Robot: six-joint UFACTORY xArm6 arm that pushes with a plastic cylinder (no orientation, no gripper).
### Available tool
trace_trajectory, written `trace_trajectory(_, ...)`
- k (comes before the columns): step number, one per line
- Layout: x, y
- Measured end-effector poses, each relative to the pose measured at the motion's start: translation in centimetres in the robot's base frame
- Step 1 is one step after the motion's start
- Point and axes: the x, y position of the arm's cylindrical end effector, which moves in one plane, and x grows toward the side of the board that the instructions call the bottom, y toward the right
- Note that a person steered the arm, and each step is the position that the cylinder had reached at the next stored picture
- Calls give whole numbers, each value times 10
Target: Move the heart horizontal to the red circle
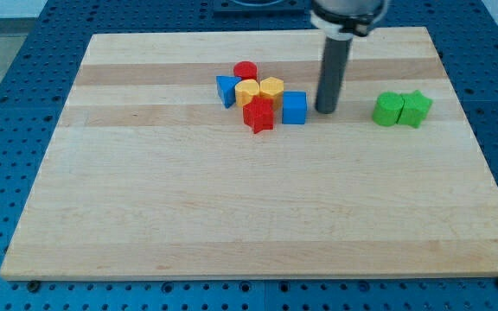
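A red circle block (245, 71) sits at the top of a tight cluster in the upper middle of the board. Just below it lie a yellow heart (247, 92) and a yellow hexagon (271, 88), side by side. A blue triangle (226, 90) is at the cluster's left, a red star (258, 115) at its bottom and a blue cube (294, 108) at its right. My tip (326, 111) rests on the board just right of the blue cube, a small gap apart.
Two green blocks (388, 110) (416, 108) sit touching each other at the view's right. The wooden board (249, 207) lies on a blue perforated table.
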Motion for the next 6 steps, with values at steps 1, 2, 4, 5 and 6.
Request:
trace_trajectory(1, 0, -62)
trace_trajectory(2, 0, -87)
trace_trajectory(4, -27, -104)
trace_trajectory(5, -37, -118)
trace_trajectory(6, -69, -126)
